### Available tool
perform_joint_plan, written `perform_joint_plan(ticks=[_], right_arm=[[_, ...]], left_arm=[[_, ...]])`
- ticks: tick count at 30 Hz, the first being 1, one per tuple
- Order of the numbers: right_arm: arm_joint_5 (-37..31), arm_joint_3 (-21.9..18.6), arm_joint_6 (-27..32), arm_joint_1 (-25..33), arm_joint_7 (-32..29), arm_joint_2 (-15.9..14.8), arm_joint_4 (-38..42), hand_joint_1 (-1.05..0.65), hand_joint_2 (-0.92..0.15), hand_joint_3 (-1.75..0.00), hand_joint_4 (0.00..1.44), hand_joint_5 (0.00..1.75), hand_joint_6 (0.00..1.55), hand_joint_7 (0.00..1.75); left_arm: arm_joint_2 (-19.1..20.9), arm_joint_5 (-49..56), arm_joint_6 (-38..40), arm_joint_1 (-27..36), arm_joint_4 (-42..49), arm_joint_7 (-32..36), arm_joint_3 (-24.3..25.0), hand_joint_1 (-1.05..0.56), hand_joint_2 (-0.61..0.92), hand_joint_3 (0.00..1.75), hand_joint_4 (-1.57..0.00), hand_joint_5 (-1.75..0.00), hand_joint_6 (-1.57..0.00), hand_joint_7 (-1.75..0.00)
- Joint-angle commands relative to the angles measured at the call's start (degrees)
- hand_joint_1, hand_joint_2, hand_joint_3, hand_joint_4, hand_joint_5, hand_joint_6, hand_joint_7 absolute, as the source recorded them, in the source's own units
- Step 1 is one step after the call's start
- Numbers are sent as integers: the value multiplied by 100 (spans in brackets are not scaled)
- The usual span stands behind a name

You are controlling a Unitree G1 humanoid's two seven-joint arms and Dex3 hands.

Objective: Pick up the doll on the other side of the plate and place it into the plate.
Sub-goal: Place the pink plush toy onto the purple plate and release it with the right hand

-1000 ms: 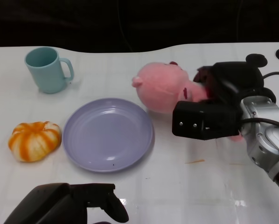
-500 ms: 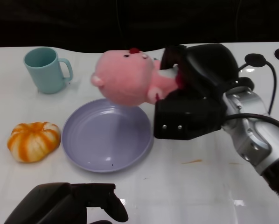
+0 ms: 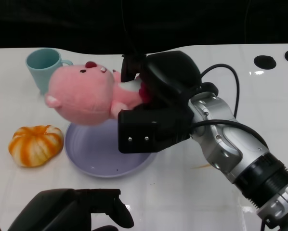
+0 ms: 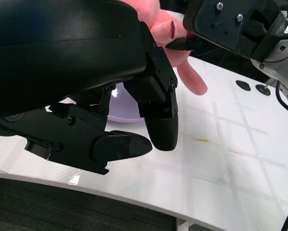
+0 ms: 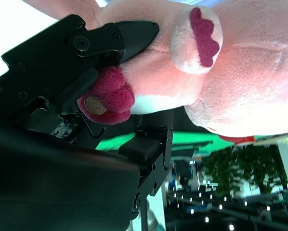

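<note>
A pink plush doll (image 3: 84,98) hangs in the air over the far left part of the lilac plate (image 3: 86,154). My right hand (image 3: 156,103) grips it by the body, and the head points left toward the cup. The right wrist view shows the doll (image 5: 221,72) pressed against the black fingers (image 5: 120,38). My left hand (image 3: 72,211) hovers above the table at the near edge with its fingers curled in and holds nothing; the left wrist view shows the left hand (image 4: 115,110) with the doll's foot (image 4: 192,79) beyond it.
A teal mug (image 3: 38,65) stands at the back left, partly hidden by the doll. An orange striped pumpkin (image 3: 35,144) lies left of the plate. Black cable and round table holes (image 3: 265,60) sit at the back right.
My right hand has lifted the doll off the table right of the plate and carried it left, now over the plate's far left part. The left hand has not moved.
</note>
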Motion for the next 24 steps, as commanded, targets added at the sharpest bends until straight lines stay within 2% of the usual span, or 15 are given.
perform_joint_plan(ticks=[1, 2, 4, 5, 7, 10, 16, 21, 24], right_arm=[[269, -87, 252, 67, 473, 91, -257, -33, -66, -45, 80, 168, 88, 70], [320, -83, 313, 96, 637, 74, -327, -35, -73, -30, 71, 149, 86, 49], [357, -40, 404, 109, 1013, -35, -440, -41, -83, -11, 59, 106, 80, 23], [374, -18, 436, 107, 1233, -103, -499, -49, -88, -6, 51, 72, 71, 10], [447, -21, 533, 122, 1663, -199, -646, -57, -91, -9, 39, 45, 56, 2], [561, -49, 709, 170, 2216, -319, -936, -64, -92, -16, 29, 34, 44, 0], [734, -72, 940, 264, 2915, -568, -1475, -73, -92, -20, 18, 28, 32, 0], [967, -224, 1065, 357, 3227, -733, -1924, -78, -92, -23, 15, 27, 27, 0], [1339, -544, 825, 558, 3238, -918, -2376, -77, -92, -24, 18, 30, 28, 1]], left_arm=[[35, 30, -236, 91, -240, -58, -166, -23, 87, 49, -62, -165, -73, -87], [35, 21, -232, 95, -253, -63, -156, -23, 87, 49, -62, -165, -73, -87], [39, 8, -221, 98, -270, -73, -139, -23, 87, 49, -63, -165, -73, -87], [42, 5, -203, 101, -281, -86, -133, -23, 87, 49, -63, -165, -73, -87], [47, -10, -194, 106, -289, -94, -119, -23, 87, 49, -63, -165, -73, -87], [56, -44, -207, 110, -279, -92, -98, -23, 86, 49, -62, -165, -73, -88], [75, -48, -185, 84, -254, -121, -91, -24, 87, 48, -62, -165, -71, -90], [65, -54, -189, 59, -216, -109, -106, -24, 87, 48, -62, -166, -71, -90], [68, -26, -221, 28, -191, -86, -122, -23, 87, 47, -62, -166, -71, -90]])
